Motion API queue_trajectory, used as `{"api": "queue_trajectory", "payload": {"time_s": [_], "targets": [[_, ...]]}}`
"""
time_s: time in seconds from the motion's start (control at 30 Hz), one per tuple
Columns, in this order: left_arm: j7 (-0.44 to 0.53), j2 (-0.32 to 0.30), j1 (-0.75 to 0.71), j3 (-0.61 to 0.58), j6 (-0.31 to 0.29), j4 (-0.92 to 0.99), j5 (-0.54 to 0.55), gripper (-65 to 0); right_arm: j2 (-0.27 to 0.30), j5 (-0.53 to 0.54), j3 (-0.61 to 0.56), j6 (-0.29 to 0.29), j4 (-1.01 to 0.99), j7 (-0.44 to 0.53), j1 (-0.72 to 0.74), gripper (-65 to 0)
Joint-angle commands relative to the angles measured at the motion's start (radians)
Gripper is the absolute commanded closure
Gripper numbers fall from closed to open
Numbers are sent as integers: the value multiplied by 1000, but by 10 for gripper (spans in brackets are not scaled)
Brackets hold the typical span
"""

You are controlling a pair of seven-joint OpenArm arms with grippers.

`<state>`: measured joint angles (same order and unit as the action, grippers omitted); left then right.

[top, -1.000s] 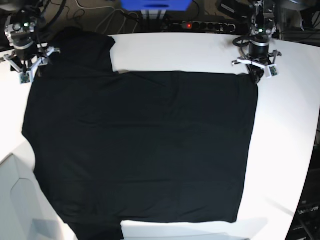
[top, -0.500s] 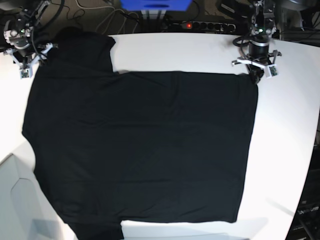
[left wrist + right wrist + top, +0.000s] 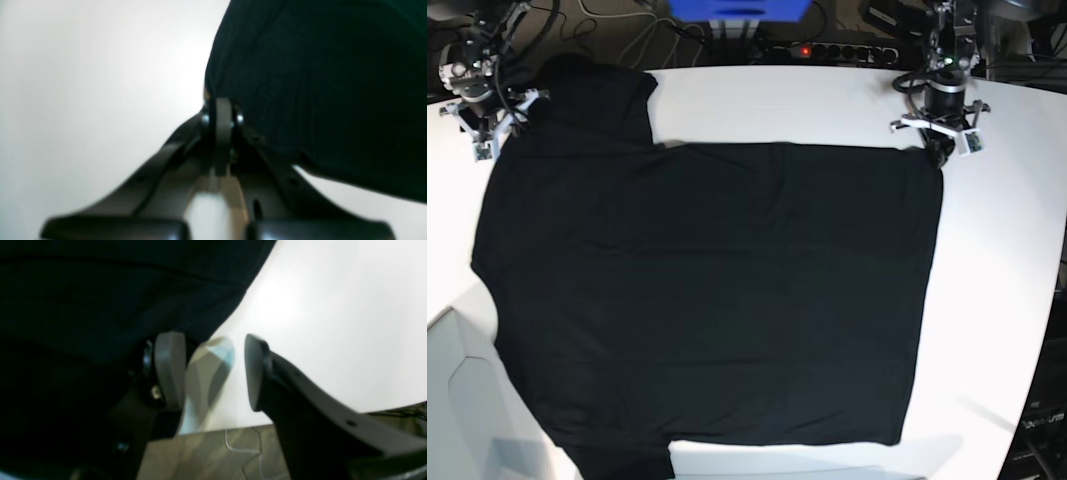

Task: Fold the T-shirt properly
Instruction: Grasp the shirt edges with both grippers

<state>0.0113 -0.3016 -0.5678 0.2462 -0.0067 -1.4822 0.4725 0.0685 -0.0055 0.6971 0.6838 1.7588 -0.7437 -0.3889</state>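
Observation:
The black T-shirt [image 3: 707, 300] lies spread flat on the white table [image 3: 997, 250], one sleeve at the far left and its hem toward the right. My left gripper [image 3: 939, 152] stands at the far right corner of the hem. In the left wrist view its fingertips [image 3: 220, 111] are pressed together on the cloth edge [image 3: 317, 83]. My right gripper [image 3: 495, 120] is at the far left sleeve. It is open [image 3: 213, 370], with one finger [image 3: 170, 370] against the black cloth [image 3: 100, 306] and the other over bare table.
A power strip with a red light [image 3: 827, 48], a blue box [image 3: 737, 10] and cables lie behind the table's far edge. In the right wrist view the table edge and the floor with a cable [image 3: 240, 446] sit just below the fingers.
My right gripper has shifted slightly back toward the far left corner, still open. The left arm and the T-shirt have not moved.

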Motion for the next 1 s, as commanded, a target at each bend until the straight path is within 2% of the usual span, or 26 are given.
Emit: {"api": "queue_trajectory", "payload": {"time_s": [0.0,0.57,0.97], "targets": [[-20,-8,-13,2,1,-8,-2,-1,11,3,3,14,20,14,-3,-291],[-20,-8,-14,2,1,-8,-2,-1,-6,5,2,14,106,13,1,-291],[-20,-8,-14,2,1,-8,-2,-1,-9,5,-1,14,-26,14,0,-291]]}}
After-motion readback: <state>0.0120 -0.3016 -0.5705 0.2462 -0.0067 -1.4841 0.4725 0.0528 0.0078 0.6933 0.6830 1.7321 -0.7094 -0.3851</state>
